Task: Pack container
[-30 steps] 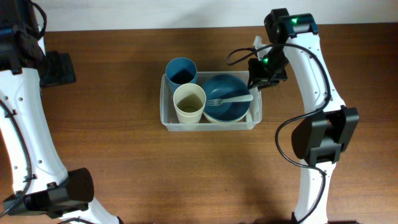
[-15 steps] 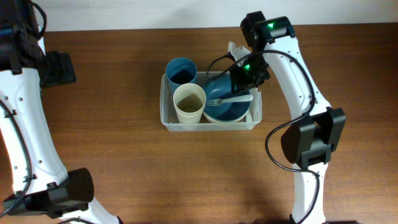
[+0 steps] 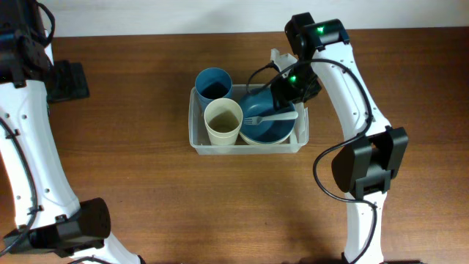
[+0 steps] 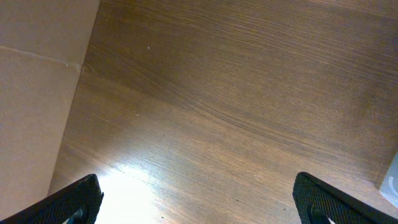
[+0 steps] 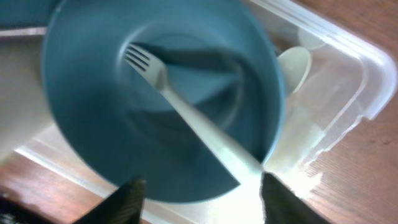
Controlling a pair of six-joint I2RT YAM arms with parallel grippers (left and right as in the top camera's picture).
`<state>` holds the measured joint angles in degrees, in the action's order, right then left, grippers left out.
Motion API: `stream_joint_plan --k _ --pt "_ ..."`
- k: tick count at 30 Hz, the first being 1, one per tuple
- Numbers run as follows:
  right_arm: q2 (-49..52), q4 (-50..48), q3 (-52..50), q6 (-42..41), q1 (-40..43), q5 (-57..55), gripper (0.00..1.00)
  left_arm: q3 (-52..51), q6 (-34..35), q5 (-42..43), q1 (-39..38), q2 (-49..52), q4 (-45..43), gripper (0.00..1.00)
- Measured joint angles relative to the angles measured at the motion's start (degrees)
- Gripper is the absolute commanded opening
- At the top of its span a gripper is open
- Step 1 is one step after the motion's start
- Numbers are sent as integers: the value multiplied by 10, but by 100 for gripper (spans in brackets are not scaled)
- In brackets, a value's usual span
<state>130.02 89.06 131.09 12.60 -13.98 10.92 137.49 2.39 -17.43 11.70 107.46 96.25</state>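
The right hand [image 5: 202, 200] hung spread over the fork [image 5: 193, 113] and blue bowl [image 5: 81, 124] in the container [image 5: 354, 74]. The left hand [image 4: 200, 205] stood spread wide.

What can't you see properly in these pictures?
Right wrist view: the pale rounded thing beside the blue bowl; blur hides what it is.
Left wrist view: the container, cut off by the right edge; only a corner shows.
Overhead view: the bottom of the blue cup, lost in its own shadow.
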Motion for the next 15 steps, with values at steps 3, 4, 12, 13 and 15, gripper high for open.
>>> stream_joint_plan --k 3,4,12,13,15 --pt "0 0 0 57 1 -23 78 0 0 0 0 0 0 100" --pt "0 -1 0 71 2 -27 82 0 0 0 0 0 0 100" --pt "3 -13 0 213 3 3 97 0 0 0 0 0 0 100" --pt "4 -13 0 221 3 7 98 0 0 0 0 0 0 100" --pt "6 -13 0 234 3 14 98 0 0 0 0 0 0 100"
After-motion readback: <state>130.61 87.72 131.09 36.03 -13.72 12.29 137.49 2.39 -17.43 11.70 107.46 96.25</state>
